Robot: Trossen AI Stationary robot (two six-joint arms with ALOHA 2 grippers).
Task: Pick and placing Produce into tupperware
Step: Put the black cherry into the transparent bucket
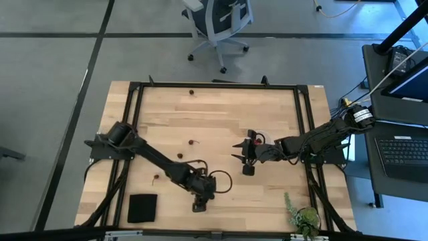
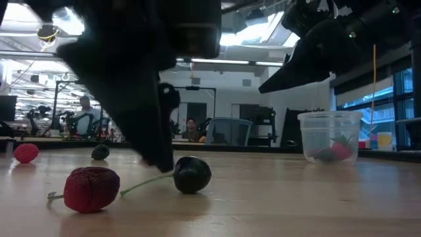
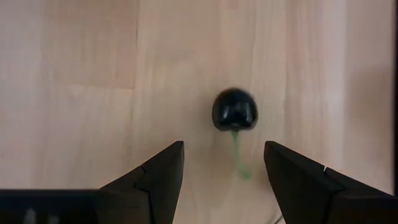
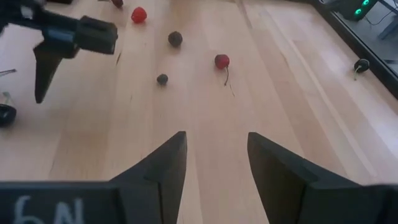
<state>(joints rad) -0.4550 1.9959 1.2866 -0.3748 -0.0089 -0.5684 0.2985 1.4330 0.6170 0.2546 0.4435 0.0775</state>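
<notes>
A dark maroon cherry (image 3: 234, 110) lies on the wooden table with its green stem (image 3: 239, 158) pointing back between my left gripper's (image 3: 224, 165) open fingers, which stand above it, pointing down. In the low view the same cherry (image 2: 192, 174) lies next to a wrinkled red fruit (image 2: 92, 189). More small fruits (image 4: 221, 61) are scattered mid-table. The translucent tub (image 2: 329, 136) stands upright with a red fruit inside. My right gripper (image 4: 216, 146) hovers open near the tub (image 1: 255, 140), above bare wood.
A flat black pad (image 1: 142, 207) lies near the table's near edge, left of my left gripper (image 1: 198, 203). A leafy green plant (image 1: 304, 217) stands at the near right corner. A black frame (image 1: 214, 86) runs round the table. People sit in the room beyond.
</notes>
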